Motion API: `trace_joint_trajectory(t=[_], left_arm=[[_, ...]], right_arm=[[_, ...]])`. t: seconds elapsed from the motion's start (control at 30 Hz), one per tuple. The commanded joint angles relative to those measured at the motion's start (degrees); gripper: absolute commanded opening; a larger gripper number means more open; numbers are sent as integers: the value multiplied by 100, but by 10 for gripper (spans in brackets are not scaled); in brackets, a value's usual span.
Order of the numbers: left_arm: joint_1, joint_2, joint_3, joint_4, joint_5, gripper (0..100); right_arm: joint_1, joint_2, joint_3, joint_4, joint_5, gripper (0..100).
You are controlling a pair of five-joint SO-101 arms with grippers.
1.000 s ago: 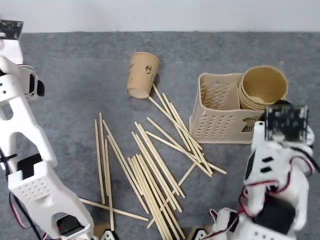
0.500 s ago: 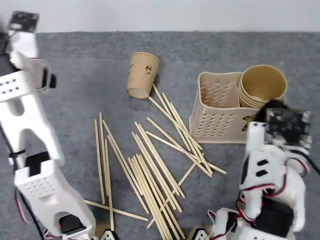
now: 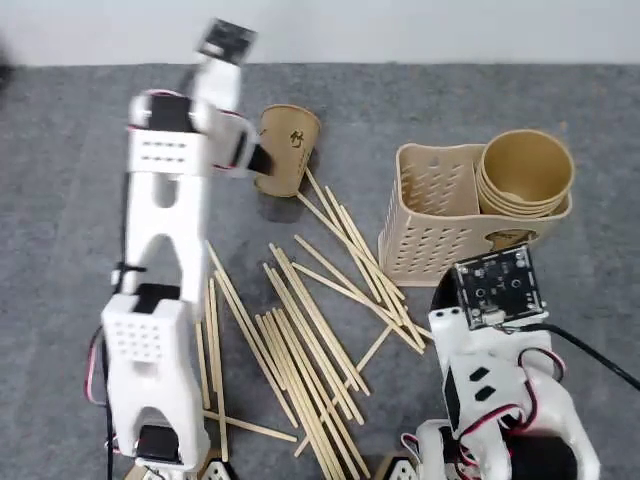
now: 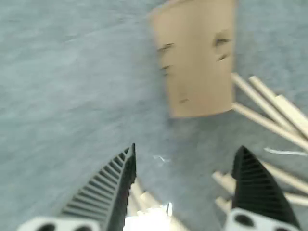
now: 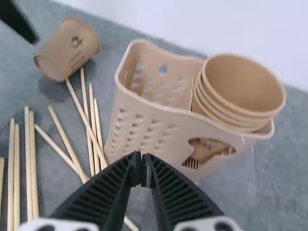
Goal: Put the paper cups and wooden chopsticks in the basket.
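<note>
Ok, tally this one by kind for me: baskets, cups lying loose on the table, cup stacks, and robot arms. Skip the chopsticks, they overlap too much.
Basket: 1
Loose paper cup: 1, on its side on the table
Cup stack: 1, standing in the basket
Robot arms: 2, left arm and right arm
Total: 5
</note>
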State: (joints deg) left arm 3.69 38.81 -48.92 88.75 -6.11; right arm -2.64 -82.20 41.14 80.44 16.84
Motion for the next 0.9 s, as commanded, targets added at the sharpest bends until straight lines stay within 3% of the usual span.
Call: trace_joint_trajectory(t=[0.0,0.27,0.43,0.67,0.87], left_arm=[[229,237,-268,-642,237,323],[281,862,-268,-1459,316,326],[237,1125,-268,-1626,325,363],[211,1679,-268,-2233,325,360],[185,1899,-268,-2268,281,348]], right_arm=[[-75,-48,202,22,-70,11],[-48,-48,1125,-558,-70,11],[-66,-48,1143,-585,-70,11],[-66,-48,1152,-541,-70,11],[-66,-48,1152,-541,-79,11]])
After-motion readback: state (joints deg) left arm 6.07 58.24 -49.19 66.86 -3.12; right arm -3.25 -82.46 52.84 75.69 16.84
